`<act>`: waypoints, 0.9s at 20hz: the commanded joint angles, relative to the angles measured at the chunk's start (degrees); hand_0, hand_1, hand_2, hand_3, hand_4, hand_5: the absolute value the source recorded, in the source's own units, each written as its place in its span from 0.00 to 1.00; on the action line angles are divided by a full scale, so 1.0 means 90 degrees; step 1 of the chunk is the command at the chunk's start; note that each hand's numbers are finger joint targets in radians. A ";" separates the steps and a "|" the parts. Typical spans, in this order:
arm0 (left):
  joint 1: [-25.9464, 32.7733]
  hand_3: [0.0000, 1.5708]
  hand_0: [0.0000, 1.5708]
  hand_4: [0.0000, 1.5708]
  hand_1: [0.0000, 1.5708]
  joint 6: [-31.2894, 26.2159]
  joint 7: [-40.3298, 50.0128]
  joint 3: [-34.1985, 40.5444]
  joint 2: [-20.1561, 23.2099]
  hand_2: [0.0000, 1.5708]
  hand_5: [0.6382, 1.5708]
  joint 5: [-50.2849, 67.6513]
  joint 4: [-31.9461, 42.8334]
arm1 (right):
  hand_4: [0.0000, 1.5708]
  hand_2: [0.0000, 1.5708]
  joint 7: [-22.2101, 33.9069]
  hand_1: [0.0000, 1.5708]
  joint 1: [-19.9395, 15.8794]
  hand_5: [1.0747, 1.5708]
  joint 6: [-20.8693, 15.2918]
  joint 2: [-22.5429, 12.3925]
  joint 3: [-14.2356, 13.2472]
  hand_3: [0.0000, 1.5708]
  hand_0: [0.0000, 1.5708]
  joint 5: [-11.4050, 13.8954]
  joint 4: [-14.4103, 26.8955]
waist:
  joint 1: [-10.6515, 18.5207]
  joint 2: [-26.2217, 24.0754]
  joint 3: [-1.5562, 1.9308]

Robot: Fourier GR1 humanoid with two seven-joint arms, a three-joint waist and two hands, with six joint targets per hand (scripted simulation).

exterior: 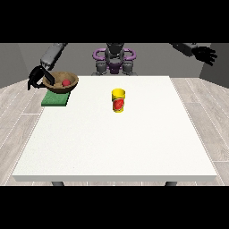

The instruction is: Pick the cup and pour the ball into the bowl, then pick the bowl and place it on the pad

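A brown bowl (62, 82) with a red ball (65, 82) inside rests on or just above the green pad (55, 99) at the table's far left edge. The hand at the view's left (39, 78) is at the bowl's left rim, with its thumb curled over the rim. A yellow cup (118, 100) with a red label stands upright near the table's middle, nothing near it. The hand at the view's right (205, 54) is raised high off the table's far right side, fingers spread and holding nothing.
The white table (116, 143) stretches wide towards the camera. The robot's torso (114, 59) is behind the far edge. The pad overhangs the table's left edge slightly.
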 commanded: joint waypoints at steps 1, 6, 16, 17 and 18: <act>-0.0035 0.00 0.00 0.77 0.00 -0.0329 -0.0307 0.0231 0.0372 0.00 0.99 0.0103 0.0339 | 0.49 1.00 -0.0044 1.00 -0.0192 0.99 -0.0136 0.0036 -0.0064 0.00 1.00 -0.0013 0.0126 | 0.0086 0.0159 0.0000; -0.0043 0.00 0.00 0.76 0.00 -0.0593 -0.0427 0.0396 0.0533 0.00 0.99 0.0311 0.0404 | 0.00 1.00 -0.0132 1.00 -0.0264 0.98 -0.0377 -0.0440 -0.0616 0.45 1.00 -0.0251 0.0503 | 0.0068 0.0543 0.0003; -0.0224 0.00 0.00 0.75 0.00 -0.0582 -0.0234 0.0482 0.0870 0.00 0.98 0.0374 0.0527 | 0.00 0.12 -0.0002 0.00 -0.0685 0.64 0.0033 -0.0441 -0.0438 0.08 0.00 -0.0239 0.0923 | 0.0142 0.0498 0.0001; 0.0143 0.00 0.00 0.74 0.00 -0.0395 0.0104 0.0087 0.0338 0.00 0.97 0.0294 -0.0332 | 0.00 0.09 -0.0079 0.00 -0.0493 0.59 0.0121 -0.0640 -0.0509 0.06 0.00 -0.0195 0.1329 | 0.0324 0.0112 0.0008; -0.0030 0.00 0.00 0.69 0.00 -0.0304 0.0426 -0.0183 0.0128 0.00 1.00 0.0236 -0.0410 | 0.00 0.00 0.0068 0.00 -0.0625 0.59 0.0312 -0.0689 -0.0391 0.08 0.00 -0.0152 0.1206 | 0.0141 -0.0048 0.0010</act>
